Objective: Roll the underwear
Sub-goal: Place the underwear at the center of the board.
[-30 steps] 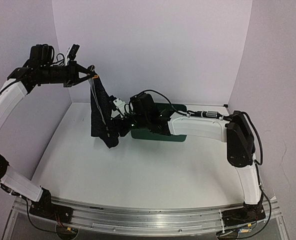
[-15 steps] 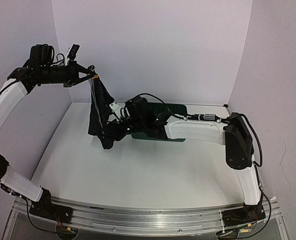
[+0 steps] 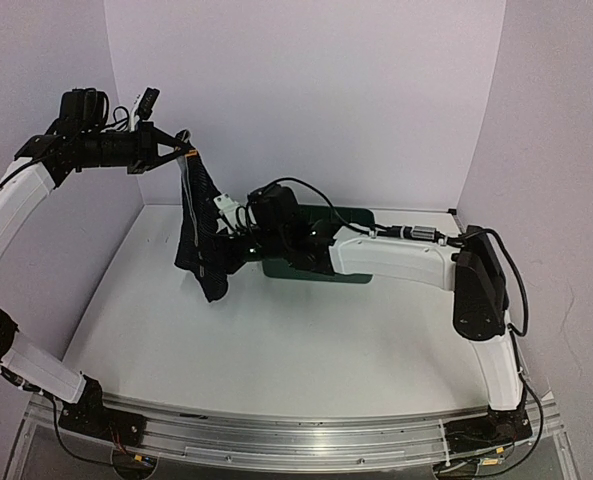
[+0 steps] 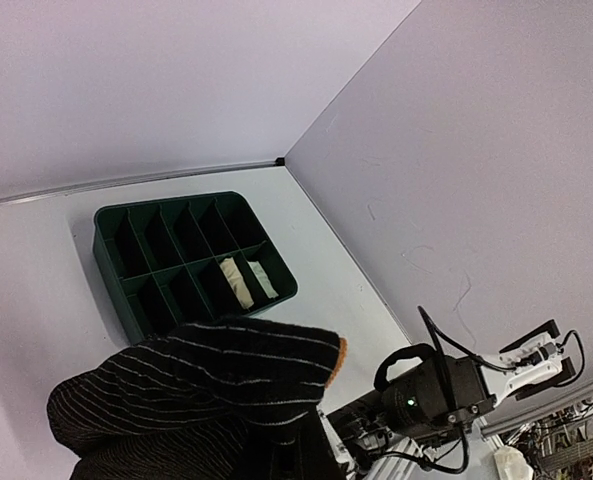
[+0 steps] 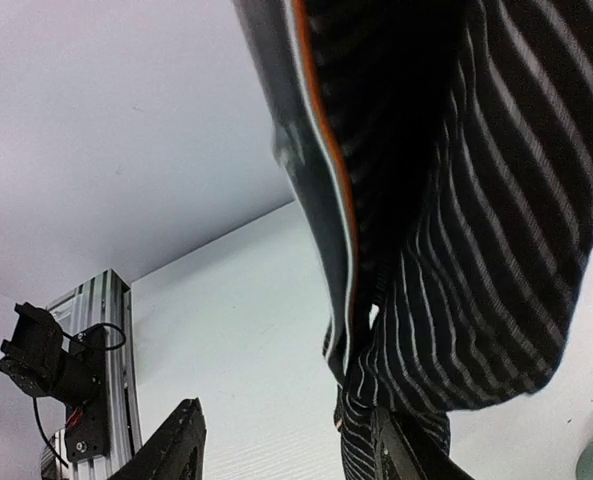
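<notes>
While left gripper (image 3: 182,150) is clamped on the black striped underwear (image 3: 198,235), hanging just left of the green tray (image 3: 354,219), right gripper (image 5: 288,448) sits jaws apart at its lower hem.

- The right gripper (image 5: 288,445) has moved left and then lifted. 1 second ago it sat low, at the bottom corner of the hanging black striped underwear (image 3: 198,215); now it sits higher, against the garment's lower half.
- The right arm (image 3: 391,258) has followed it: the wrist lies farther left and a little nearer the back wall than 1 second ago.
- The lower part of the underwear has changed shape. It was spread out to the right where the gripper was; now it hangs narrower, and its bottom tip points down slightly farther left over the table (image 3: 276,350).
</notes>
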Available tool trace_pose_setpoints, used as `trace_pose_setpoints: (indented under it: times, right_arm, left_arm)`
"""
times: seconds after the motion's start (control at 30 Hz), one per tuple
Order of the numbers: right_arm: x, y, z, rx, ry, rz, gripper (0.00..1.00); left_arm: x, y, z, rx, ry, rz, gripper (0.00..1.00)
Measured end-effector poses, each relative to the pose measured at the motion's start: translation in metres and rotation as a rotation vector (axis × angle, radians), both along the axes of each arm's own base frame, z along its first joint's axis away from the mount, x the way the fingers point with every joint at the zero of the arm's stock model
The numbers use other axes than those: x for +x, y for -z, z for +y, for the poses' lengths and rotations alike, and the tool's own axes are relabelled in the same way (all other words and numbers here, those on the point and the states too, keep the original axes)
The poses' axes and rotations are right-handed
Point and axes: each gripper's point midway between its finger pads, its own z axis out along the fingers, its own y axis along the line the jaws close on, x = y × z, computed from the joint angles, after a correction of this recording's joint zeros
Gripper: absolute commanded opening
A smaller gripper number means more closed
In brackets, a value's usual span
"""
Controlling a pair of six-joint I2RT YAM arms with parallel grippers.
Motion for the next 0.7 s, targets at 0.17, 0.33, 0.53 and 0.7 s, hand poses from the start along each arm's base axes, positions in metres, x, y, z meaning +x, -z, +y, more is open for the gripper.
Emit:
trace_pose_setpoints:
  times: [0.17,0.33,0.53,0.7]
  right_arm:
    - [-0.006,-0.047,0.001,0.054,0.000,-0.108,0.57]
    - [-0.003,-0.106,-0.002,0.137,0.053,-0.238,0.57]
    - [0.009,-0.128,-0.007,0.154,0.133,-0.309,0.59]
    - [0.022,-0.127,-0.008,0.132,0.188,-0.358,0.58]
  left_arm:
    - [0.000,0.000,0.000,0.001,-0.001,-0.001,0.00]
    - [0.000,0.000,0.000,0.001,-0.002,-0.003,0.00]
    - [0.001,-0.001,0.000,0.000,-0.002,-0.008,0.00]
    - [0.001,-0.001,0.000,0.000,-0.002,-0.008,0.00]
